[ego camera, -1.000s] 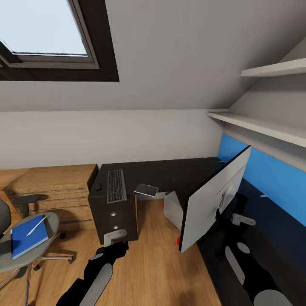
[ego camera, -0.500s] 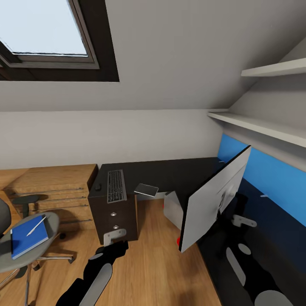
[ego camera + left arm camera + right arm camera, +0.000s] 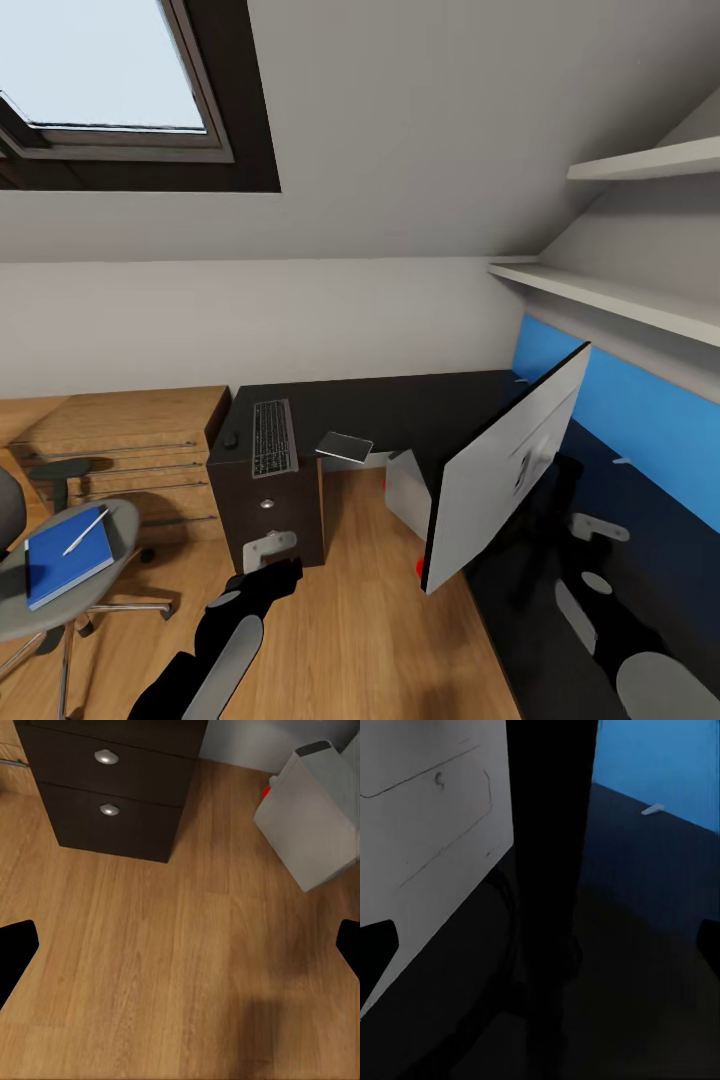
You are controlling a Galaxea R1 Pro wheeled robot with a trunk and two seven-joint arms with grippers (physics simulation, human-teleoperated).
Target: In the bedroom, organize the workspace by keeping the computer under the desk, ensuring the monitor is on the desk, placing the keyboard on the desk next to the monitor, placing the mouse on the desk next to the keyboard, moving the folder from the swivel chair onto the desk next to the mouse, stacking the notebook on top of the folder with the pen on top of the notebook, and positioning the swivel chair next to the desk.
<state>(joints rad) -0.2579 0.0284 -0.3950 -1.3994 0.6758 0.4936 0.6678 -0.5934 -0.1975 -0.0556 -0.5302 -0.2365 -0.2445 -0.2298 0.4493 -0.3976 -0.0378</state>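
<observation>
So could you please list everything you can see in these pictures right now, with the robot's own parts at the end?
Desk: one, black, L-shaped, along the walls.
Monitor: one, silver-white back, on the desk's right wing.
Keyboard: one, grey, on the desk above the drawers.
Mouse: one, black, beside the keyboard.
Drawer unit: one, black, under the desk.
Computer: one, light grey, on the floor under the desk.
Chair: one, grey, at lower left.
Folder: one, blue, on the chair seat.
Pen: one, white, on the folder.
Left gripper: open, over the floor.
Right gripper: open, behind the monitor.
</observation>
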